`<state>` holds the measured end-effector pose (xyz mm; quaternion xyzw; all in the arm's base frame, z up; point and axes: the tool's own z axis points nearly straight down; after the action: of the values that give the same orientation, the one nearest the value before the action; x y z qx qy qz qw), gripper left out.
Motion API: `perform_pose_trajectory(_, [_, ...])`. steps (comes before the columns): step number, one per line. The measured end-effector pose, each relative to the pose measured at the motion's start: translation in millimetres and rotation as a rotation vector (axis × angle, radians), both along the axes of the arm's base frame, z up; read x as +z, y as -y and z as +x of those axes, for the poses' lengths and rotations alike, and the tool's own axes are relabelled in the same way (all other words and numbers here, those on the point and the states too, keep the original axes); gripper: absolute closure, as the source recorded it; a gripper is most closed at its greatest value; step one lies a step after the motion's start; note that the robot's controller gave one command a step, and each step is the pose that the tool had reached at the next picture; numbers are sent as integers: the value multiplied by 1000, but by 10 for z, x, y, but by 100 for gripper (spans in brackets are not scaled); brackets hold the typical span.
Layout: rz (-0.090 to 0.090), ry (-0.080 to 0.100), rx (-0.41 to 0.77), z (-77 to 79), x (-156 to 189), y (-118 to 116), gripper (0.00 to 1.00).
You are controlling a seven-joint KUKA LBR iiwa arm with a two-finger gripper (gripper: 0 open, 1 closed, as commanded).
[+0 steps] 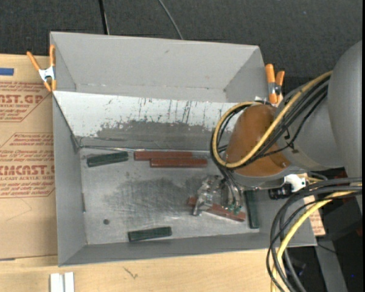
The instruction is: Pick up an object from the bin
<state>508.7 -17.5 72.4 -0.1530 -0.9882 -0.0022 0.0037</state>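
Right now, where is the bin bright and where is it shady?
In the camera view, the whitish, scuffed strip below the bin's plain grey back wall is the brightest part; the floor is greyer, streaked with dark scuffs rather than shadows; the shadiest spot lies under the orange cover, around the claw; nothing glares.

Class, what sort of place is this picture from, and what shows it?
Probably a robotics lab or test cell: a cabled robot arm reaches into a grey metal bin holding several dark green bars and several reddish-brown bars.
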Motion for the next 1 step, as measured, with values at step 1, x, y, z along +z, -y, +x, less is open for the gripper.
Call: perform_pose_trajectory(1, [0, 0, 0, 0, 0, 0, 100])
